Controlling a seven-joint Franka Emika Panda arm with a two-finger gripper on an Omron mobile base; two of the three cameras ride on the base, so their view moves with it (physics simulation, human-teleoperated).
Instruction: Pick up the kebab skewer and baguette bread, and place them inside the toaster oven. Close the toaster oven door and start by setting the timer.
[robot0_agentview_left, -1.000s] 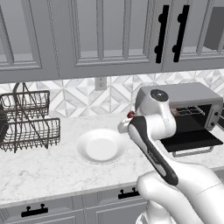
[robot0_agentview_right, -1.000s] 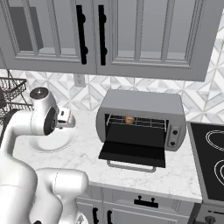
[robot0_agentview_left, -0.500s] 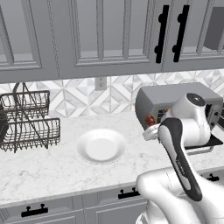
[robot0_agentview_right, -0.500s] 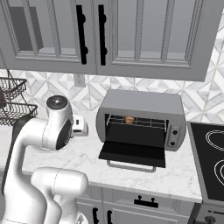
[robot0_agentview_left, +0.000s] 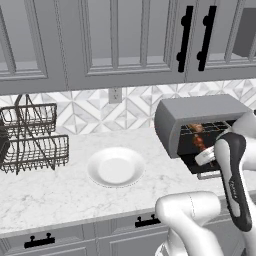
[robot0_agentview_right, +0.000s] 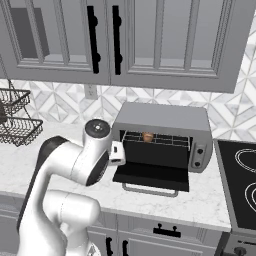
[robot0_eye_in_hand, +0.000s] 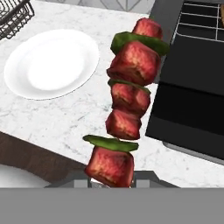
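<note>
While the hand view shows the gripper (robot0_eye_in_hand: 111, 177) clamped on one kebab skewer (robot0_eye_in_hand: 128, 103), five meat chunks over the counter beside the open toaster oven door (robot0_eye_in_hand: 188, 118), the right base view shows one baguette bread (robot0_agentview_right: 147, 136) inside the toaster oven (robot0_agentview_right: 165, 122). One plate (robot0_agentview_left: 116, 167) sits apart.

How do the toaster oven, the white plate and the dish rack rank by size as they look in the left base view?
1. Toaster oven, largest, though the arm hides part of it.
2. Dish rack, cut off at the left edge; it looks clearly narrower than the oven.
3. White plate, smallest.
</note>
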